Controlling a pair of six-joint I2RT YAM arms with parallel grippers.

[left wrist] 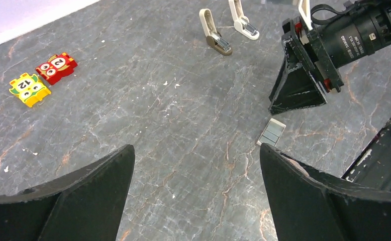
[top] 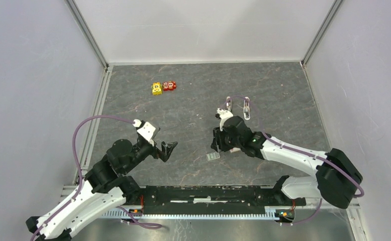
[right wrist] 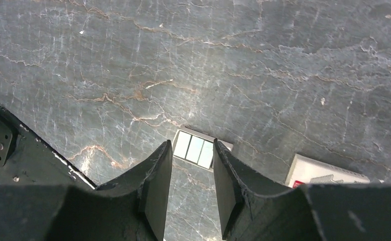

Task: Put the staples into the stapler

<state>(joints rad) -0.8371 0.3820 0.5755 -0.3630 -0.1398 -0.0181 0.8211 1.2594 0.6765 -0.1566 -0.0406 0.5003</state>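
Two cream-white staplers lie side by side at the middle back; they also show in the left wrist view. The staples, a small flat silvery block, lie on the tabletop in front of them. They show in the left wrist view and the right wrist view. My right gripper hangs just above the staples, jaws narrowly apart and empty; its tips frame the staples' near edge. My left gripper is wide open and empty, left of the staples.
A yellow toy block and a red one lie side by side at the back left, also in the left wrist view. White walls enclose the dark marbled tabletop. The black base rail runs along the near edge.
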